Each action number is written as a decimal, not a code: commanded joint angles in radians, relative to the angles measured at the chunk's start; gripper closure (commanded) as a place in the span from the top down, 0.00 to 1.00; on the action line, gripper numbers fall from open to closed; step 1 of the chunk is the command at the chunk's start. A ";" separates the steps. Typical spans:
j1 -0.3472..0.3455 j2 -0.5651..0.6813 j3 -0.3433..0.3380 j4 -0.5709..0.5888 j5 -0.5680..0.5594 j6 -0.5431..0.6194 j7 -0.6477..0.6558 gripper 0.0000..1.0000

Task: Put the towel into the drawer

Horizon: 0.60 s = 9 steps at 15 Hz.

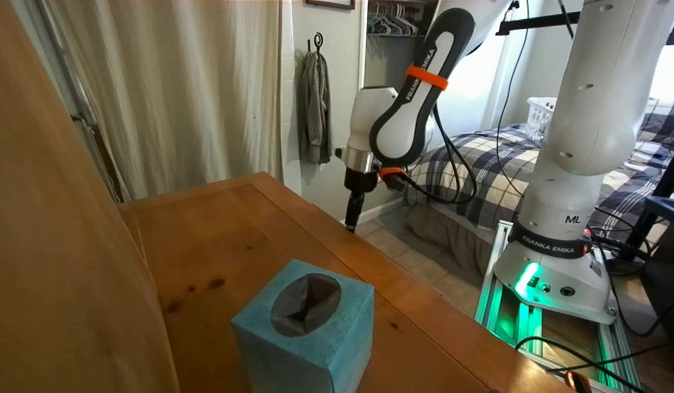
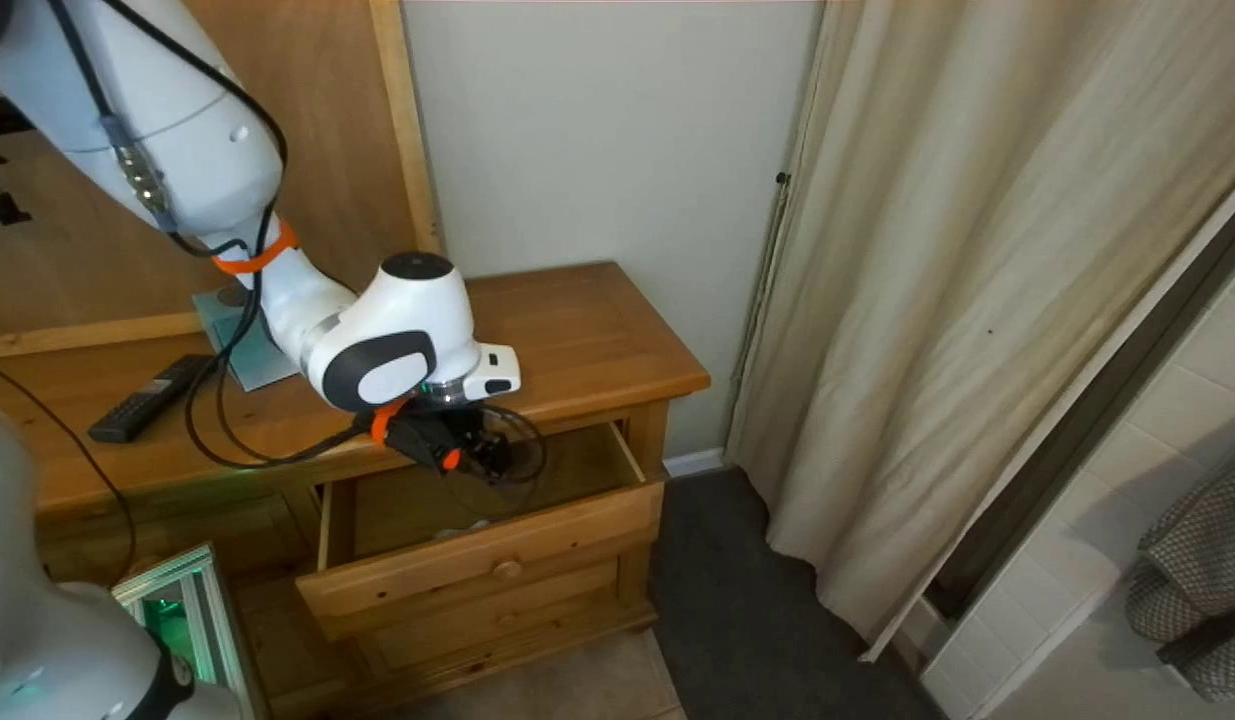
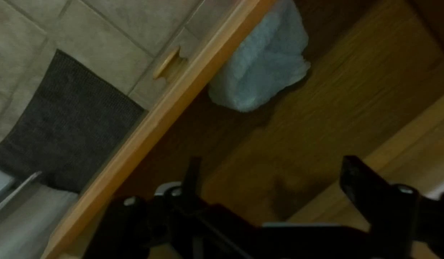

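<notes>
While end effector (image 3: pixel 272 160) is spread wide | towel (image 3: pixel 261 68) lies in drawer (image 3: pixel 184 88), near front edge | room toward back

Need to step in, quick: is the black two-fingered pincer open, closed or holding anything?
Pincer: open, empty; soft pale-blue towel lies apart in the wooden drawer.

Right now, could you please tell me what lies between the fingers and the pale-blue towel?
Only bare, partly shadowed drawer floor lies between the fingers and the towel, as the wrist view shows.
</notes>
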 commanded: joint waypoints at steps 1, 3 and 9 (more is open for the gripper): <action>0.062 -0.210 -0.072 0.009 -0.115 -0.153 0.010 1.00; 0.089 -0.308 -0.097 0.012 -0.129 -0.230 0.017 1.00; 0.103 -0.545 -0.111 0.079 -0.119 -0.577 0.265 1.00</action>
